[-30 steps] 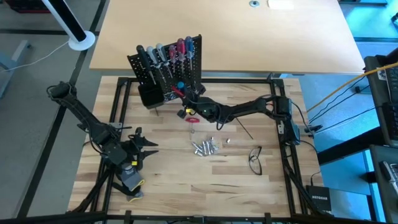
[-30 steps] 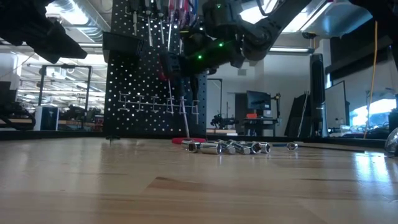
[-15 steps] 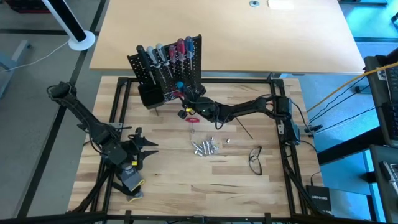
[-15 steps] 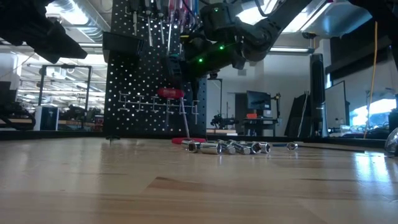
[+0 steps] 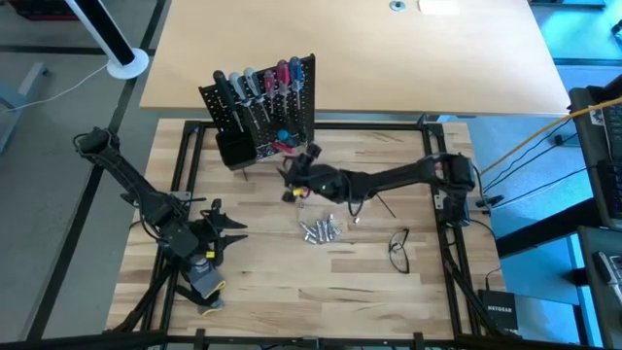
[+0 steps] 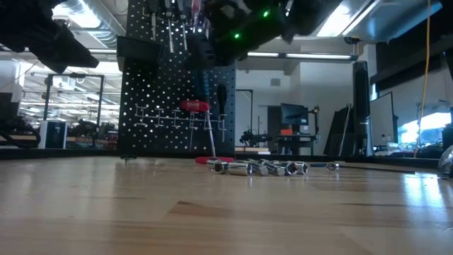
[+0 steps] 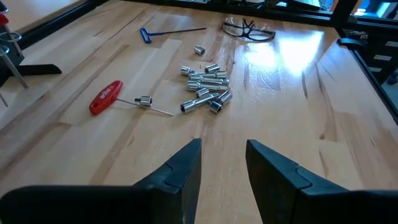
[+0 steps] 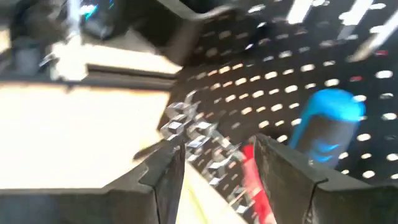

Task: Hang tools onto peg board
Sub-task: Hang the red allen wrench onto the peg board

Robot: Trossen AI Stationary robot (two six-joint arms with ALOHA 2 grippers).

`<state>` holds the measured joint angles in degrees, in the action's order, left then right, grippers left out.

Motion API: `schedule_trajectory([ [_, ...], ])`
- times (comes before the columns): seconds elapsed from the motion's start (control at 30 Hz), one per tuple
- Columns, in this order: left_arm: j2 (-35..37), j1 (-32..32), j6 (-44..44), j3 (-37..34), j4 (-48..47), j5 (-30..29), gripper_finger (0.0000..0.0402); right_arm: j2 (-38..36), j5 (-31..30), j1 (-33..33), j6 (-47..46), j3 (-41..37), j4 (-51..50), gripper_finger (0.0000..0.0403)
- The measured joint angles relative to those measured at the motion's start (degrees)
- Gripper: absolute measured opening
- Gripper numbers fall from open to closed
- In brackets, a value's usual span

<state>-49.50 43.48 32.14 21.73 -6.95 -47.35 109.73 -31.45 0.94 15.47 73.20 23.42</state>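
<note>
We see a heap of silver sockets [image 5: 320, 230] and safety glasses [image 5: 399, 250] near our right gripper [image 5: 294, 178], fingers apart and empty, before the upright peg board [image 5: 264, 107]. A red-handled tool [image 6: 194, 106] hangs crosswise there. Our left gripper [image 7: 222, 163] waits, parted.

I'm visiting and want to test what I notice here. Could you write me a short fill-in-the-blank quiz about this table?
1. The peg board stands upright and is coloured ____.
2. The loose T-handle tool lying flat on the table has a ____ handle.
3. The right gripper has its jaws ____, holding nothing.
4. Beside the pile of silver bits lies a pair of ____.

Missing words: black; red; open; glasses
</note>
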Motion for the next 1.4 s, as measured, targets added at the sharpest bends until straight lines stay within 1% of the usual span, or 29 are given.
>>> schedule_trajectory([
  [0.17, 0.00, 0.00, 0.48, -0.01, 0.05, 0.00, 0.0115, -1.07, 0.02, -2.66, -0.73, 0.01, -10.92, 0.0193],
  [0.3, 0.00, 0.00, 0.65, -0.01, 0.09, 0.00, 0.0115, -0.94, 3.58, -2.79, -6.47, -0.04, -20.29, 0.0193],
  [0.4, 0.00, 0.00, 0.67, -0.01, 0.10, 0.00, 0.0115, -0.94, 4.38, -2.35, -10.55, -0.03, -25.51, 0.0196],
  [0.47, 0.00, 0.00, 0.68, -0.01, 0.10, 0.00, 0.0115, -0.94, 5.73, -1.56, -12.53, -0.02, -27.55, 0.0206],
  [0.53, 0.00, 0.00, 0.70, -0.01, 0.08, 0.00, 0.0115, -0.94, 8.68, -0.39, -14.48, -0.01, -30.23, 0.0218],
  [0.63, 0.00, 0.00, 0.89, -0.01, 0.10, 0.00, 0.0115, -0.91, 15.80, 2.52, -17.78, -0.01, -34.21, 0.0235],
  [0.73, 0.00, 0.00, 0.89, -0.01, 0.09, 0.00, 0.0115, -0.91, 22.60, 5.51, -18.28, -0.01, -36.19, 0.0243],
  [0.83, 0.00, 0.00, 0.89, -0.01, 0.07, 0.00, 0.0115, -0.26, 26.70, 7.60, -18.03, -0.01, -36.75, 0.0242],
  [0.97, 0.00, 0.01, 0.91, -0.01, 0.05, 0.02, 0.0115, 2.23, 27.60, 8.96, -16.50, -0.01, -36.92, 0.0234],
  [1.23, 0.00, 0.02, 0.91, -0.01, 0.03, 0.04, 0.0115, 7.09, 27.56, 8.84, -13.87, -0.01, -36.37, 0.0225],
  [1.33, 0.00, 0.02, 0.91, -0.01, 0.04, 0.04, 0.0115, 7.97, 26.81, 9.15, -13.55, 0.02, -36.12, 0.0225],
  [1.4, 0.00, 0.02, 0.91, -0.01, 0.07, 0.04, 0.0115, 8.29, 27.33, 9.32, -13.48, 0.07, -35.77, 0.0224],
])
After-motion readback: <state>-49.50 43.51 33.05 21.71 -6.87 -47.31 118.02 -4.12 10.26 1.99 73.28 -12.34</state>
